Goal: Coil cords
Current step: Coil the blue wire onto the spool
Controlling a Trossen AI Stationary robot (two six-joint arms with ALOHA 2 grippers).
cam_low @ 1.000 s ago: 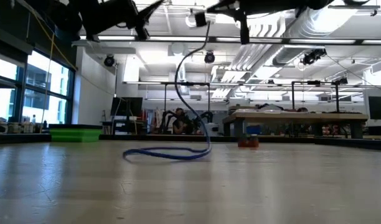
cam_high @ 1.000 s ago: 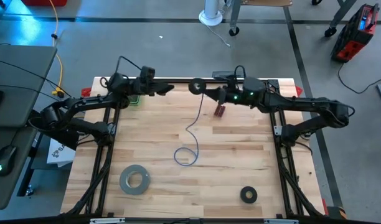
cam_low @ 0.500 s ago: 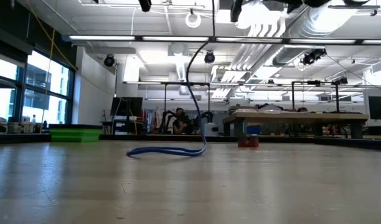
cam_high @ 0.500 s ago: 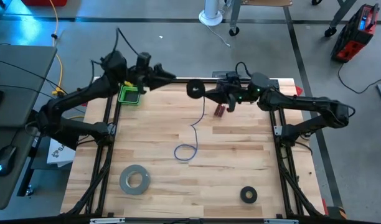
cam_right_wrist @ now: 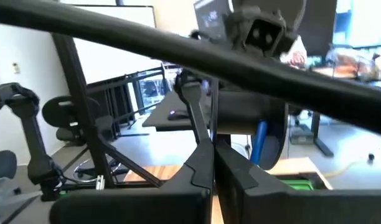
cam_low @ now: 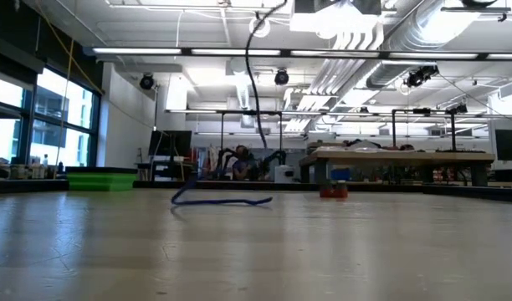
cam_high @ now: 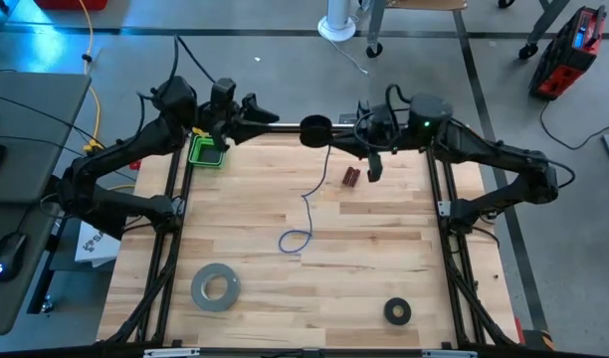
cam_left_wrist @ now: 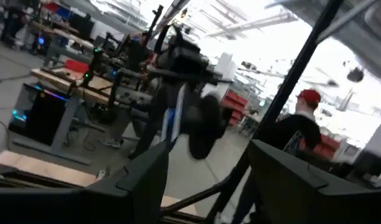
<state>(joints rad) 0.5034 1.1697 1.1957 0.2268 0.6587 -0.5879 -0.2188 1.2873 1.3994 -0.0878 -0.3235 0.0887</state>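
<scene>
The small black spool (cam_high: pixel 314 127) is held high over the table's far edge by my right gripper (cam_high: pixel 338 132), which comes in from the right and is shut on it. The blue cord (cam_high: pixel 306 204) hangs from the spool, and its end lies on the wood in a small loop (cam_high: pixel 296 241), which the low view shows flat on the table (cam_low: pixel 222 201). My left gripper (cam_high: pixel 269 119) is open and level, just left of the spool and facing it without touching. In the left wrist view the spool (cam_left_wrist: pixel 203 124) sits ahead of the open fingers. My right gripper has its two shut fingers (cam_right_wrist: pixel 203 163) meeting at the spool's side (cam_right_wrist: pixel 235 144) that faces it. The fingertips cover the exact spot. They lie level and come from the table's right. The spool is lifted clear, and the cord (cam_right_wrist: pixel 260 140) hangs slack below it to the table.
A grey tape roll (cam_high: pixel 215 286) lies near the front left and a black ring (cam_high: pixel 397 311) near the front right. A small red thing (cam_high: pixel 352 176) lies under my right gripper. A green box (cam_high: pixel 207 152) sits at the far left corner. A person (cam_left_wrist: pixel 301 127) stands beyond the table.
Both grippers have risen and rolled about their own axes. The spool has gone up with my right gripper. The cord has been drawn upward, so its loop on the table has shrunk and flattened while its end stays on the wood.
</scene>
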